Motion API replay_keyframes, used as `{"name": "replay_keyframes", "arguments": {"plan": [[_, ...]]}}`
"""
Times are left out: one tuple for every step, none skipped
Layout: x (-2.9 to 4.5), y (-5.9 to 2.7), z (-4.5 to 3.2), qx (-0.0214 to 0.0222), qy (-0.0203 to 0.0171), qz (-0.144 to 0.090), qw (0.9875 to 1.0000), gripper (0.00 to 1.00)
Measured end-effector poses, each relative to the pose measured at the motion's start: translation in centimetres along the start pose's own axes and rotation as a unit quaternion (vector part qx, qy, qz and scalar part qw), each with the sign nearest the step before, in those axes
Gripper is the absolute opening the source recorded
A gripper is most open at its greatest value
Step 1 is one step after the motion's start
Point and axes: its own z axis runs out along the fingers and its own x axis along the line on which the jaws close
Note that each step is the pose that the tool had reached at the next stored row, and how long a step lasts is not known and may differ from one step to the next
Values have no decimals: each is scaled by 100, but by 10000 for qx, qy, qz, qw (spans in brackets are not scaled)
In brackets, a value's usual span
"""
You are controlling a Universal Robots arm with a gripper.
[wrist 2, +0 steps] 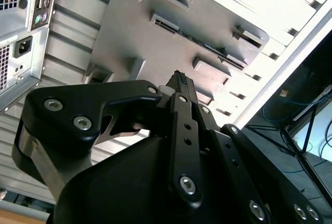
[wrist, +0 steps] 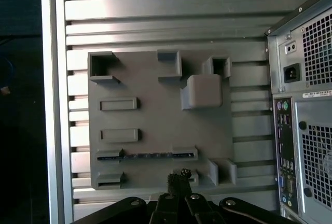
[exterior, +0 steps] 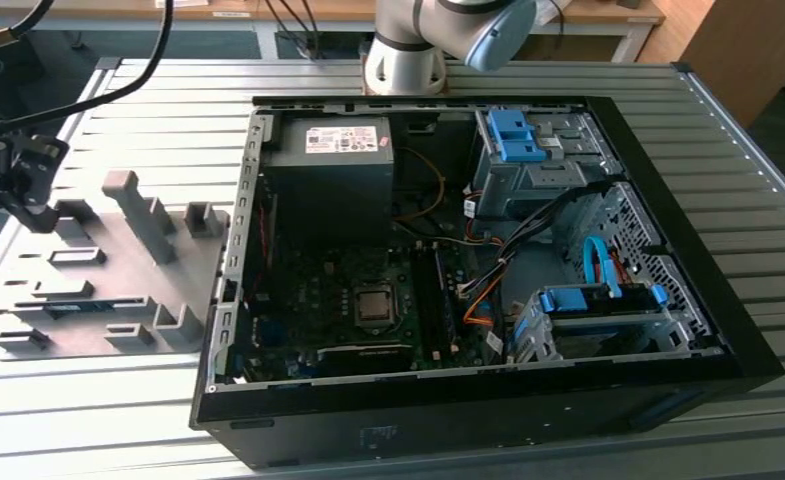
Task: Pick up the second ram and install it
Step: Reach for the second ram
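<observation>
Second ram [wrist: 148,156], a dark blue-green flat memory stick, stands on edge in the grey plastic holder tray [wrist: 155,112], exterior view's left of the open black computer case [exterior: 499,425]. Black gripper [wrist: 179,176] hovers nearby, fingertips together, empty.

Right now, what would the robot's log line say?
claw: above holder tray | second ram: lying in tray, apart from claw | install: not done

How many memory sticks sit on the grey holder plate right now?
1. The memory stick sits between two holder blocks on the grey holder plate, near the gripper. Sticks inside the computer case may be hidden in the dark.
</observation>
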Motion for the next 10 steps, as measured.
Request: {"name": "replay_keyframes", "arguments": {"plan": [[4, -7, 12, 0, 0, 0, 10000, 10], [9, -15, 23, 1, 1, 0, 10000, 10], [14, -23, 35, 1, 1, 0, 10000, 10], [20, -32, 50, 0, 0, 0, 10000, 10], [25, -41, 65, 0, 0, 0, 10000, 10], [30, -50, 80, 0, 0, 0, 10000, 10], [32, -59, 98, 0, -1, 0, 10000, 10], [34, -63, 116, -1, -1, 0, 10000, 10], [36, -65, 133, 0, 0, 1, 10000, 10], [37, -66, 151, 0, 0, 1, 10000, 10]]}}
